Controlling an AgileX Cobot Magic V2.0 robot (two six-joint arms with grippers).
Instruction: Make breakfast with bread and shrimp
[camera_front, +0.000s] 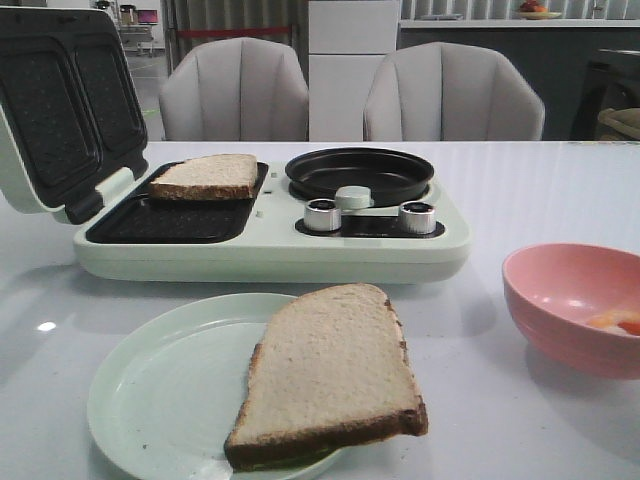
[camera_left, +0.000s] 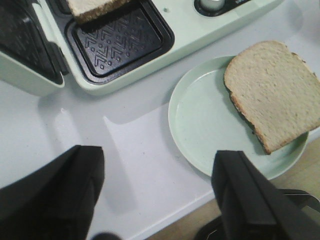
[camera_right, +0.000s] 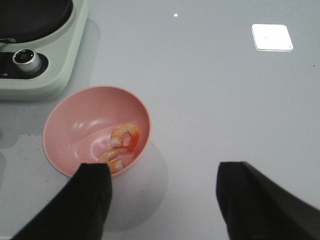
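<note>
The white table (camera_front: 520, 190) carries three things directly — a pale green breakfast maker (camera_front: 270, 245) with its lid open at the back, a light green plate (camera_front: 160, 390) near the front edge, and a pink bowl (camera_front: 570, 300) to the right, apart from both.

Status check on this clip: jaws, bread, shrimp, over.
Left gripper and right gripper open, empty. One bread slice in sandwich maker, one on plate. Shrimp in pink bowl. Nothing obstructing.
</note>
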